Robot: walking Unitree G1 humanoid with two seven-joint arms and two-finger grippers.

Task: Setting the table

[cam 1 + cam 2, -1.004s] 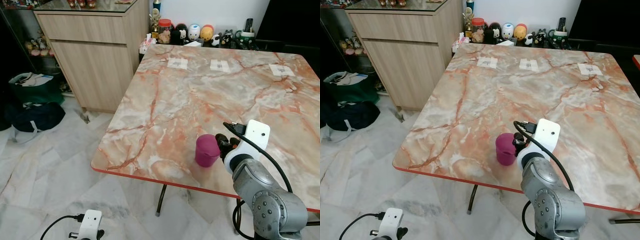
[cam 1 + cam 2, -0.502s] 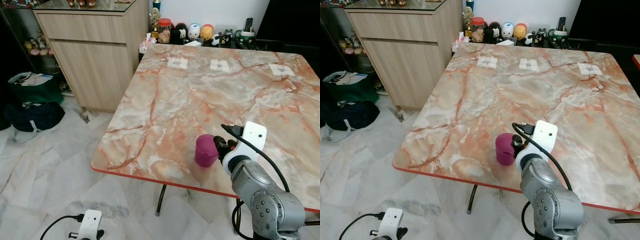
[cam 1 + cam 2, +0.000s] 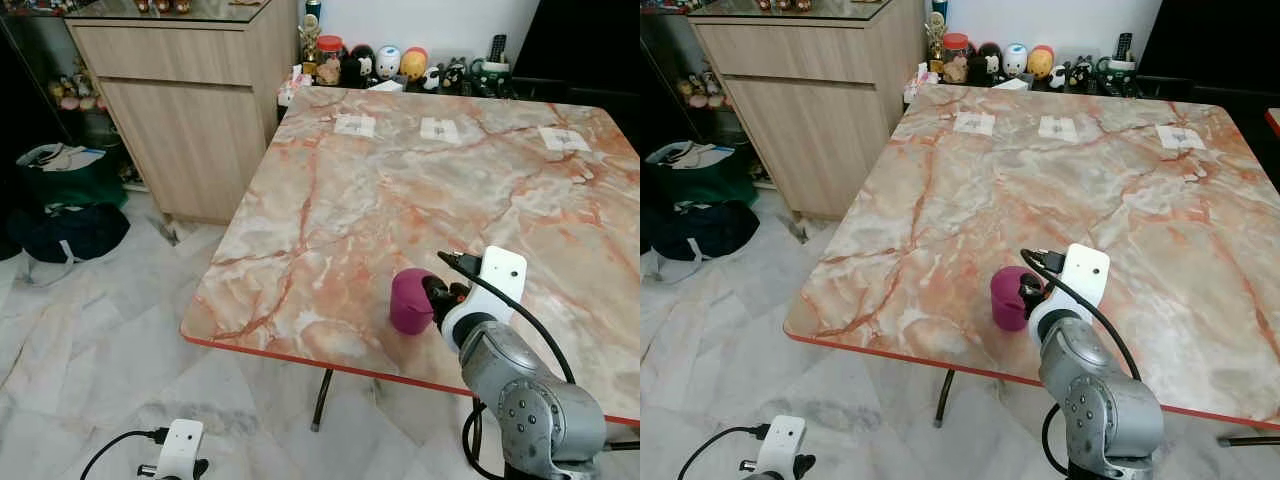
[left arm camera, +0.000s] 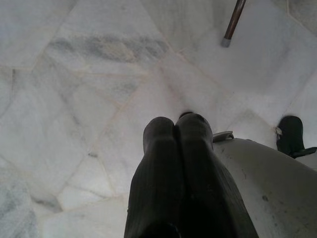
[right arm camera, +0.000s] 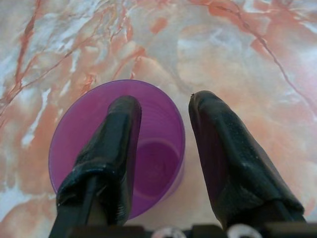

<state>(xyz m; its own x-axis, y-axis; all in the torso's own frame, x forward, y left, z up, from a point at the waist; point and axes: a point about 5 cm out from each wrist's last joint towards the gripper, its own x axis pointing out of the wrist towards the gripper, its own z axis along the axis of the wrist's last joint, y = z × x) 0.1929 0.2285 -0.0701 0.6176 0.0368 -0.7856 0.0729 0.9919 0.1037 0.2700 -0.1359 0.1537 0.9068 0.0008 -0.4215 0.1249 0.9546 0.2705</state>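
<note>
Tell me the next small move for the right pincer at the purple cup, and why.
Probably close the right pincer: one finger is inside the purple cup, the other outside its rim, with a gap on the wall. The cup stands upright on the marble table.

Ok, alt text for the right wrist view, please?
The right hand straddles the rim of an upright purple plastic cup, one black finger inside and the other outside, fingers apart. The cup stands on a pink-veined marble table.

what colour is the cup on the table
The cup is purple, clearest in the right wrist view.
</note>
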